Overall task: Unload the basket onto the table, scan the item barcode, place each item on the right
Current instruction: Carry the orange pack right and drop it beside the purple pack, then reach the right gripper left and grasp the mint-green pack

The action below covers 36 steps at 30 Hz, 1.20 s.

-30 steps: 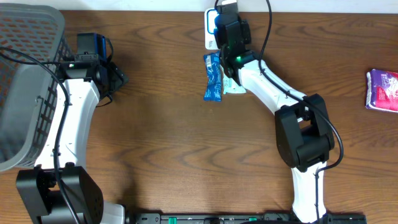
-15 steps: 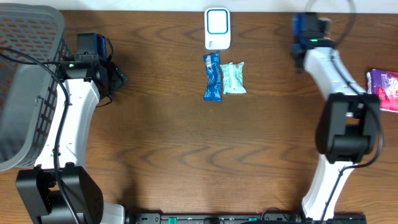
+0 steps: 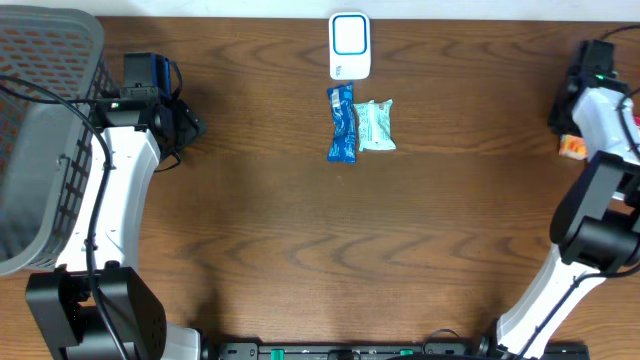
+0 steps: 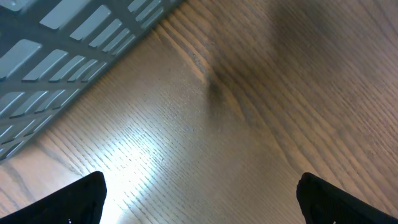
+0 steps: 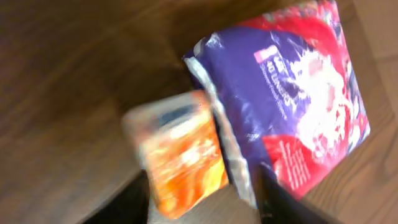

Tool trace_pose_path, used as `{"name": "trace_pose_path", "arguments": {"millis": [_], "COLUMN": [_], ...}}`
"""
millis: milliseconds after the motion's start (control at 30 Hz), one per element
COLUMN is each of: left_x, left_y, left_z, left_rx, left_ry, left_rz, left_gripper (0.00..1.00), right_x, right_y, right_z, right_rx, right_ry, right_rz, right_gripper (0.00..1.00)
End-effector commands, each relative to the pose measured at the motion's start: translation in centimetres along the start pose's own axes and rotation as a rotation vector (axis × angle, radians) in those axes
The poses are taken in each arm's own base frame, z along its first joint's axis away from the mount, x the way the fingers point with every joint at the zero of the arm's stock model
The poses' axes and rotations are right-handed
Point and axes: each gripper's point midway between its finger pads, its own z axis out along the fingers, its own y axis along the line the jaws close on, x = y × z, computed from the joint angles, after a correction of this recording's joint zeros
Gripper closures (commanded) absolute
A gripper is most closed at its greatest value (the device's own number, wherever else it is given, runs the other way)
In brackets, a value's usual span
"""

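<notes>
The right gripper (image 5: 202, 199) hangs just above an orange packet (image 5: 183, 158), its dark fingers parted to either side of the packet's near end, holding nothing. The packet is small, bright orange with a pale top edge, blurred, and touches a purple-and-red pouch (image 5: 292, 106) beside it. The left gripper (image 4: 199, 199) gapes wide, empty.

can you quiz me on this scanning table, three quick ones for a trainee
1. True or false: the blue packet lies inside the basket.
2. What sits just beyond the two packets at the table's far edge?
3. Which gripper hovers over an orange packet? A) left B) right

Key: 1. False; it lies mid-table beside the pale green packet. 2. The white scanner. 3. B, the right gripper.
</notes>
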Motion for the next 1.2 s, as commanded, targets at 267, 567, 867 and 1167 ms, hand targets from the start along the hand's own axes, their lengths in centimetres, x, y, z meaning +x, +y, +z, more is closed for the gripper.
{"name": "trace_pose_path", "arguments": {"millis": [267,567,867,1167], "left_x": [-0.1,-0.1,-0.1,-0.1], "left_y": [0.3,0.3,0.3,0.3], "left_z": [0.1,0.1,0.1,0.1], "left_rx": [-0.014,-0.014,-0.014,-0.014], "left_ry": [-0.003,-0.003,-0.003,-0.003], "left_rz": [-0.012,-0.012,-0.012,-0.012], "left_gripper": [0.02,0.02,0.02,0.02], "right_x": [-0.3,-0.6,5.0,10.9], "right_y": [8.5,18.2,25.4,30.0], "right_z": [-4.3,-12.6,-17.9,-19.0], "right_rx": [-0.539,-1.041,-1.155,-1.092], "right_ry": [0.006,-0.067,-0.017,0.132], "right_rz": [-0.007,-0.120,-0.342,-0.282], "right_gripper": [0.30,0.22,0.05,0.02]}}
